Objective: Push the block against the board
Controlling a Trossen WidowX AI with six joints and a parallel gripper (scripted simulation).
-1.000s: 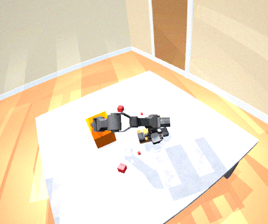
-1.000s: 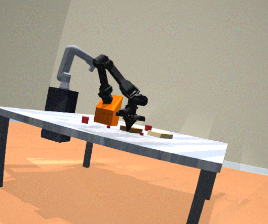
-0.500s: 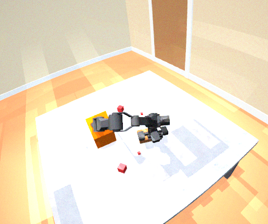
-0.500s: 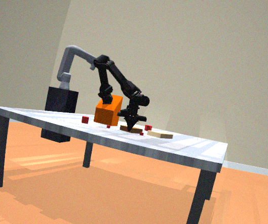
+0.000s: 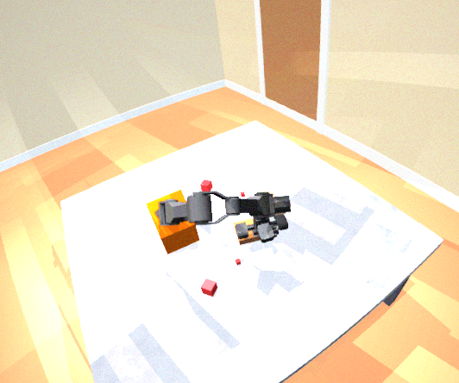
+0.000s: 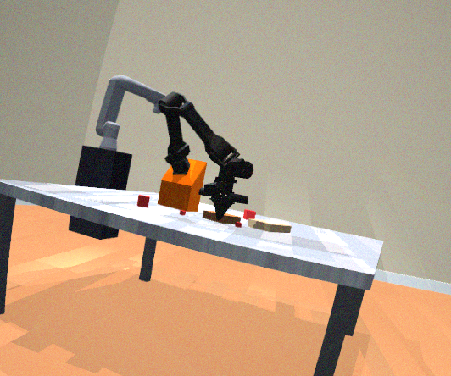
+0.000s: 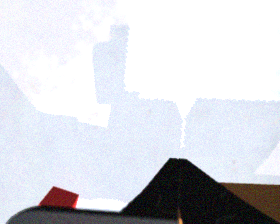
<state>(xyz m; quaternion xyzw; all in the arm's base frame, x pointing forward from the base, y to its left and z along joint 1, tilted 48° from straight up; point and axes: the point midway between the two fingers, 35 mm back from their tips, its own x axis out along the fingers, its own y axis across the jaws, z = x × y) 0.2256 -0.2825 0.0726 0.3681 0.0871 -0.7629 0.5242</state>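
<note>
Bench, arm and two flat pieces, seen from the top, exterior and wrist. The black arm (image 5: 199, 208) (image 6: 199, 124) rises from an orange box (image 5: 181, 241) (image 6: 179, 196) on the pale bench (image 5: 147, 289) (image 6: 314, 250) (image 7: 151, 132). Its tool (image 5: 260, 231) (image 6: 219, 218) (image 7: 178, 160) points downward, fingers pressed together with nothing between them. In the exterior view the tip overlaps the brown flat piece (image 5: 248, 240) (image 6: 229, 218); whether it touches that piece cannot be told. The tan flat piece (image 6: 270, 226) lies flat on the bench just beside the brown one, on the side away from the orange box, and a narrow gap shows between them. Which of the two is the square block and which the board cannot be told; in the top view the arm and tool hide much of both.

Two larger red cubes, one (image 5: 206, 185) near the orange box in the top view and the other (image 5: 209, 287) well apart from it, accompany two small red cubes, one (image 5: 242, 194) beside the arm and one (image 5: 238, 261) near the brown piece. A grey arm (image 6: 112, 102) stands on a black pedestal (image 6: 92, 167) behind the bench in the exterior view
</note>
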